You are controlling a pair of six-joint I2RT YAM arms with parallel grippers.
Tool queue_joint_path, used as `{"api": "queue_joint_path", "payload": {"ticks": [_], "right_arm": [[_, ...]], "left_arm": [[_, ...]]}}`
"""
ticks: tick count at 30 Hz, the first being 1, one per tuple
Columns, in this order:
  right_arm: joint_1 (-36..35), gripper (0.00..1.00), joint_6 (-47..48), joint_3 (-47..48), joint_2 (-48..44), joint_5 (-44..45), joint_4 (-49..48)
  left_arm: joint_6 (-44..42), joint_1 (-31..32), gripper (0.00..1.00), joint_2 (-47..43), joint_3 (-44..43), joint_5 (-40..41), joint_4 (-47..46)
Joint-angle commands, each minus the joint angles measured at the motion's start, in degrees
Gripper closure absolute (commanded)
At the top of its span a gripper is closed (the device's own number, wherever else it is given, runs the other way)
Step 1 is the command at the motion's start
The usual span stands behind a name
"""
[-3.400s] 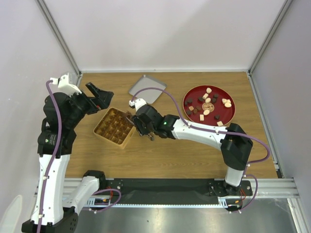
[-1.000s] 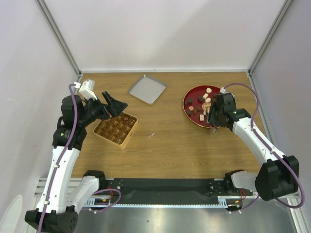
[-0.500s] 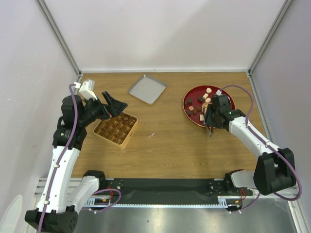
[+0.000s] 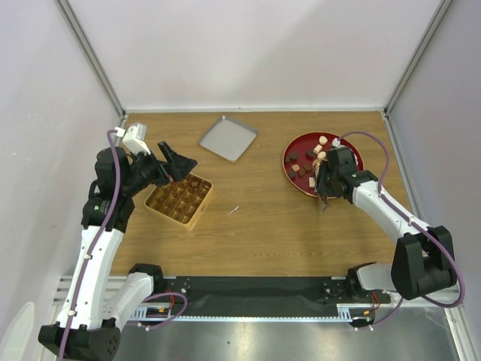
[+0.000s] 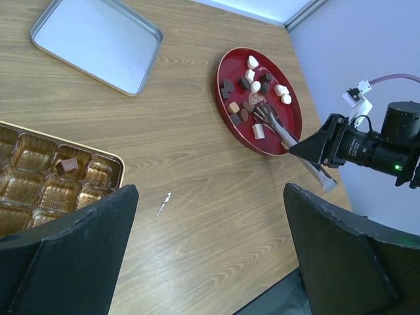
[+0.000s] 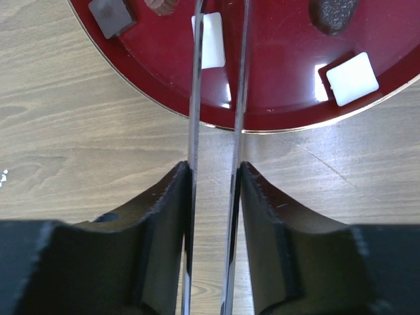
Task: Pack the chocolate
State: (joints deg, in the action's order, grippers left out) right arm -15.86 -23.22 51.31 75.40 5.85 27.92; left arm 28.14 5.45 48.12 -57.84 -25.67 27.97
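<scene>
Our right pincer (image 6: 213, 190) is clenched on the tongs (image 6: 194, 98), whose blades reach over a cream chocolate (image 6: 211, 39) on the red plate (image 6: 282, 79), far right. If we squeeze off-centre, it could flick away. Our left pincer (image 5: 210, 197) hangs released by the box (image 5: 39, 164).

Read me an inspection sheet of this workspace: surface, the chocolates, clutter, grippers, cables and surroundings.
Surface: wooden table, no spills seen.
Job's things: chocolates mostly on the red plate; at least one brown piece in the gold compartment box.
Clutter: grey tray at the far edge; white scrap mid-table.
Grippers: left gripper open, empty, near the box; right gripper shut on metal tongs, tips over the plate.
Cables: purple cables along both arms, no snag seen.
Surroundings: white walls, frame posts.
</scene>
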Motion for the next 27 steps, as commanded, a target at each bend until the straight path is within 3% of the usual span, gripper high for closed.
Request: {"api": "queue_joint_path", "payload": {"ticks": [1, 9, 18, 21, 27], "right_arm": [[0.30, 0.60, 0.99, 0.28, 0.45, -0.57, -2.35], [0.39, 0.73, 2.74, 3.53, -1.30, 1.80, 1.52], [-1.28, 0.74, 3.45, 11.69, -6.13, 0.92, 6.70], [-5.49, 0.73, 2.31, 14.95, -6.23, -0.39, 6.71], [-21.92, 0.73, -0.33, 19.53, 0.78, 2.50, 1.19]], "left_arm": [[-0.63, 0.17, 0.00, 0.05, 0.19, 0.62, -1.07], [-0.81, 0.17, 0.00, 0.13, -0.60, 1.06, -0.81], [-2.12, 0.17, 0.00, -0.13, -3.59, 3.60, 1.56], [-2.74, 0.17, 0.00, -0.48, -5.34, 6.07, 2.70], [-3.62, 0.17, 0.00, 0.05, -10.27, 8.97, 6.22]]}}
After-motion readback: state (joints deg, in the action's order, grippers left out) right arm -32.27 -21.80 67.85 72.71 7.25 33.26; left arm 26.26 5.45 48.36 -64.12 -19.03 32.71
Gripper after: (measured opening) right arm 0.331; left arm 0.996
